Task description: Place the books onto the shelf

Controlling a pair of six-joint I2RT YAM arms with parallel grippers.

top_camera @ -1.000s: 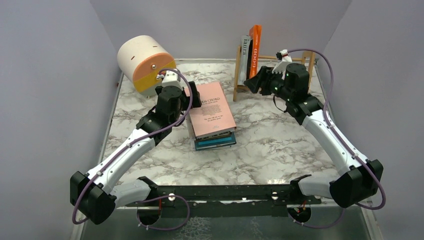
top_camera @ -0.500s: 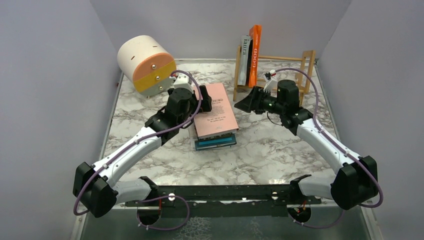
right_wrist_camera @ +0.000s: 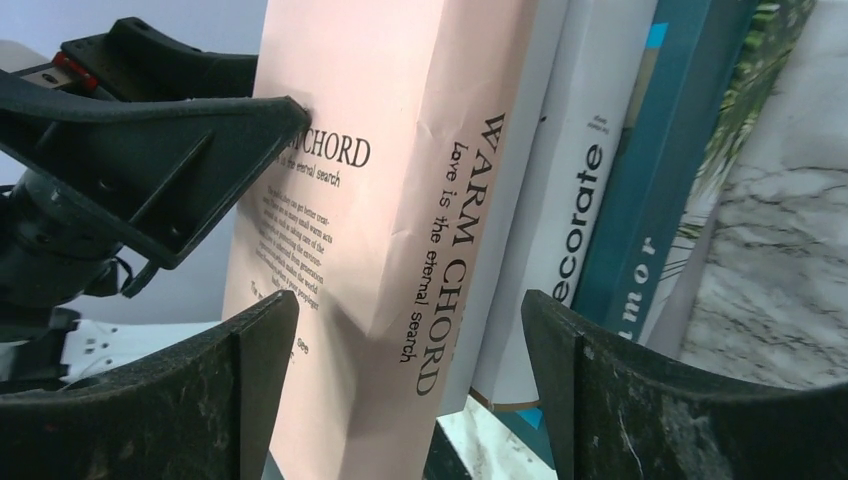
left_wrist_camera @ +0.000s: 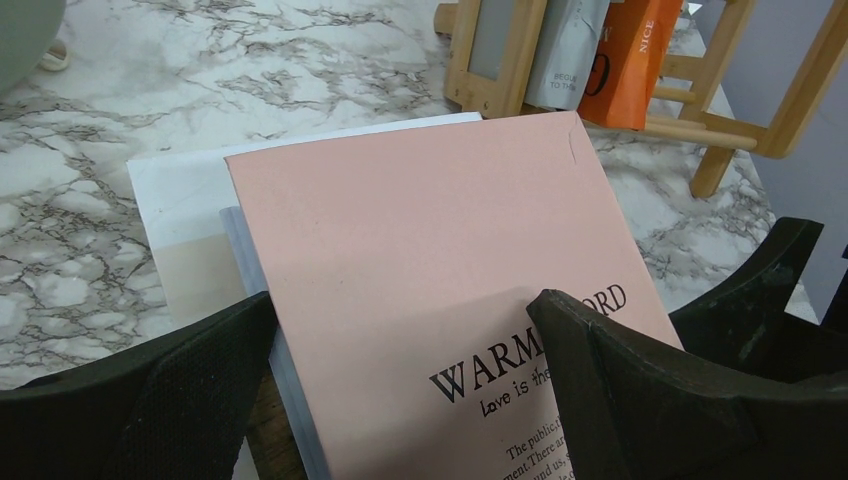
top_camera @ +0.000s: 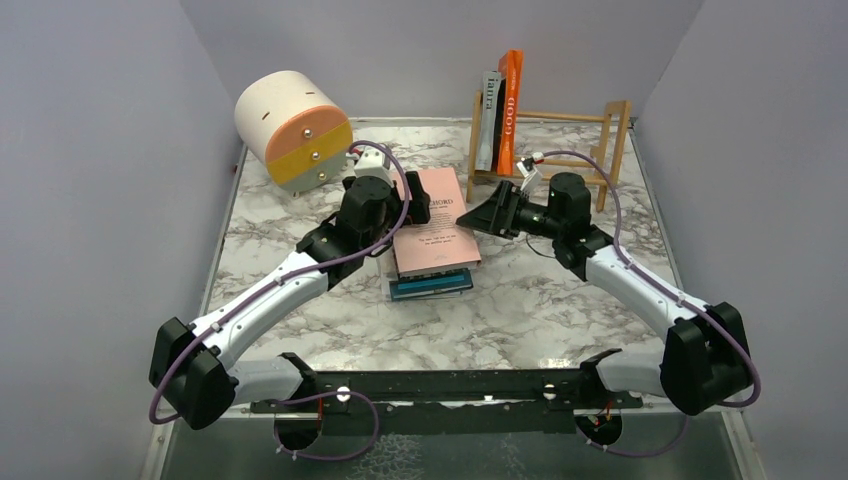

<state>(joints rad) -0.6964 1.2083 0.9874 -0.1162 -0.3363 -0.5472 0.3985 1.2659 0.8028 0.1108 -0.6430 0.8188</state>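
— Start at the left. What's there?

— A round drawer drum [top_camera: 293, 127] in the far left corner of the table [top_camera: 560, 290], well apart from the books. Next comes the left gripper [left_wrist_camera: 400, 310], jaws spread wide over the pink book [top_camera: 432, 225]. One finger seems to rest on the cover by the title.

— And the books to move?

— The pink book tops a stack [top_camera: 430, 270] near the middle of the table, with a white book [right_wrist_camera: 575, 200] and a teal book [top_camera: 430, 285] under it.

— The other arm?

— The right gripper [right_wrist_camera: 405, 310] faces the stack's right side. Its jaws are apart with the pink spine between them, not closed on anything as far as I can see.

— How will that pink one handle?

— I'd judge it thick, fairly heavy and stiff; the cover shows a crease near the spine. It looks smooth too, so it may slide on the white one. Take it at the spine edge, where it is stiffest, pinching across its thickness.

— Where does it go?

— Onto the shelf [top_camera: 610, 125] in the far right corner. A grey book [top_camera: 488, 120] and an orange book [top_camera: 511, 100] stand upright at its left end, with room on the rails to their right.
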